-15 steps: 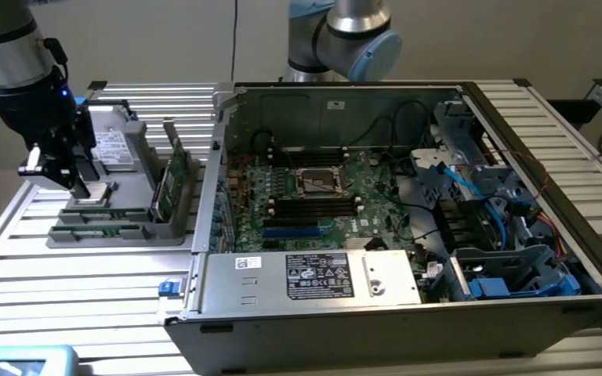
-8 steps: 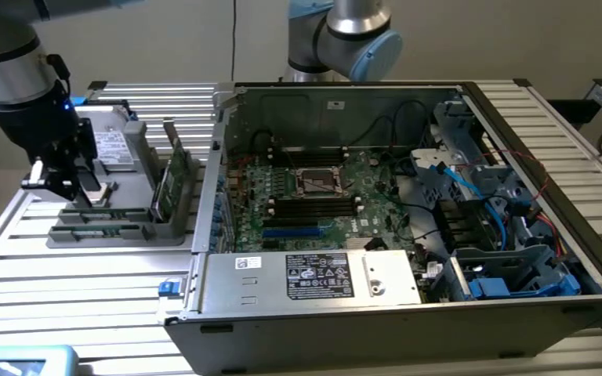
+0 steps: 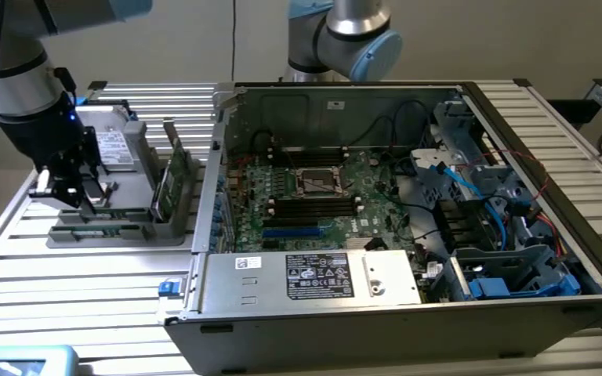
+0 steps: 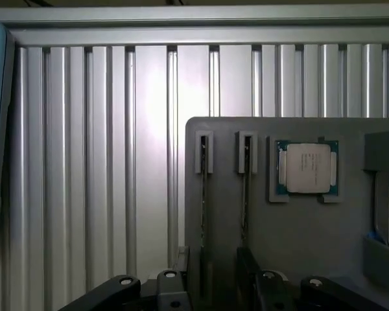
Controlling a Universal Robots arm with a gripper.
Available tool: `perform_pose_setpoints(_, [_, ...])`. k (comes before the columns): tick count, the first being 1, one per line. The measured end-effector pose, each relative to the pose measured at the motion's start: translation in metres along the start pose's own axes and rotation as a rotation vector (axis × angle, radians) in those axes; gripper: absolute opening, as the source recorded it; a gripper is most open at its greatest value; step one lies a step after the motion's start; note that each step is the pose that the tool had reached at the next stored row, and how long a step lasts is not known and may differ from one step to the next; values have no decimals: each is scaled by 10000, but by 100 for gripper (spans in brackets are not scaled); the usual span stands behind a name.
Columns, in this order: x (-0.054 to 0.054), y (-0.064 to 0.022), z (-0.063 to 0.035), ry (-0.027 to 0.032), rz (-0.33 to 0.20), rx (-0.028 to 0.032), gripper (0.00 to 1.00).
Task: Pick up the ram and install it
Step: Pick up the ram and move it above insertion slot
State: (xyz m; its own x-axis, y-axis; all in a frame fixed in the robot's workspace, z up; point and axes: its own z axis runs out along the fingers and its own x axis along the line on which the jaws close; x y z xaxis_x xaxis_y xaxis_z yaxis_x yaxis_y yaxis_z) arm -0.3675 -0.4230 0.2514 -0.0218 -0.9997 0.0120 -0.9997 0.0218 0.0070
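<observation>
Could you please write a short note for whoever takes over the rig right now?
Gripper: open, holding nothing, hovering over the grey holder at the exterior view's left of the open case.
Ram: first ram and second ram stand on edge in the holder's slots; neither is held.
Done: nothing picked up yet.
Left: the pick-up, and the install on the motherboard in the case.

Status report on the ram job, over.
Gripper over holder, beside ram sticks. Ram sticks upright in holder, not yet picked. Nothing blocking them.
</observation>
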Motion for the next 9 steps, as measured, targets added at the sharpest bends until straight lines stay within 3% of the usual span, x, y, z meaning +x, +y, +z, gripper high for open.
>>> perform_pose_setpoints(9, [-2, -1, 163, 0, -53, 1, 42])
